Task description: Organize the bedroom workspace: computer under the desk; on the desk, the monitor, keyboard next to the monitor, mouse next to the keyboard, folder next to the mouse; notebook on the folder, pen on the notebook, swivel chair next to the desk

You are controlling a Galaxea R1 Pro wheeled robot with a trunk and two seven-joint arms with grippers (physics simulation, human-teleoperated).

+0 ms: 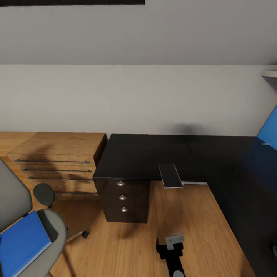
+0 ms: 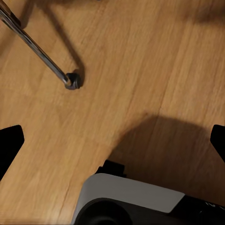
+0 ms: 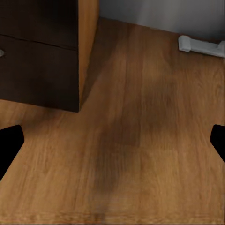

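One blue folder (image 1: 23, 246) on swivel chair (image 1: 15, 207), near desk (image 1: 154, 154).

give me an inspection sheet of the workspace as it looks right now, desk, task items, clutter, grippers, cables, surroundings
Surface: black L-shaped desk, top mostly bare; dark drawer unit with three knobs below it.
Job's things: blue folder lies on the swivel chair seat, at lower left of the head view; grey notebook lies at the desk's inner edge, partly overhanging.
Clutter: nothing seen.
Grippers: left gripper and right gripper both have jaws apart, holding nothing, above the wood floor.
Cables: nothing seen.
Surroundings: light-wood dresser left of the desk, pale wall behind; chair leg and caster below the left wrist.
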